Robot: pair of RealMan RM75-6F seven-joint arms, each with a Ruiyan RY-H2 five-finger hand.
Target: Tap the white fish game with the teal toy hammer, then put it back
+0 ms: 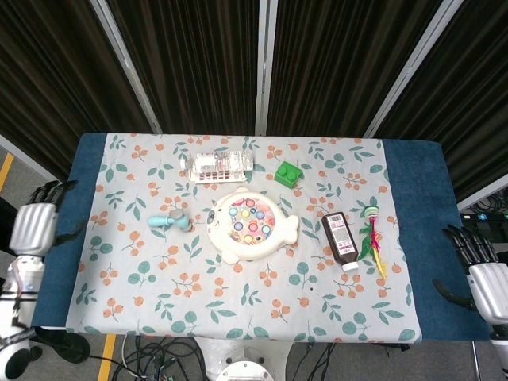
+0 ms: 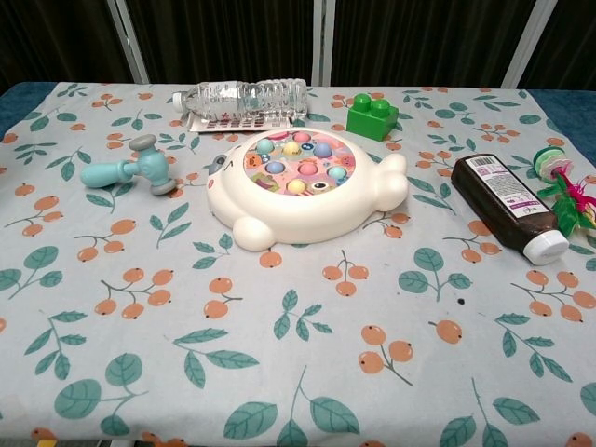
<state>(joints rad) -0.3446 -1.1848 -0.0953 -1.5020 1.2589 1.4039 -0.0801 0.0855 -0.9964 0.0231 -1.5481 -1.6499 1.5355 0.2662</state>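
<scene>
The white fish game (image 1: 251, 225) (image 2: 303, 187) sits mid-table, its pink top dotted with coloured buttons. The teal toy hammer (image 1: 170, 221) (image 2: 128, 169) lies on the cloth just left of it, handle pointing left, with nothing touching it. My left hand (image 1: 36, 226) hangs off the table's left edge, fingers apart and holding nothing. Beyond the right edge my right hand (image 1: 481, 274) is also open and holds nothing. Neither hand appears in the chest view.
A clear plastic bottle (image 1: 216, 166) (image 2: 240, 101) lies at the back, a green block (image 1: 288, 174) (image 2: 372, 115) beside it. A dark brown bottle (image 1: 340, 239) (image 2: 510, 204) and a colourful feathered toy (image 1: 371, 240) (image 2: 566, 192) lie to the right of the fish game.
</scene>
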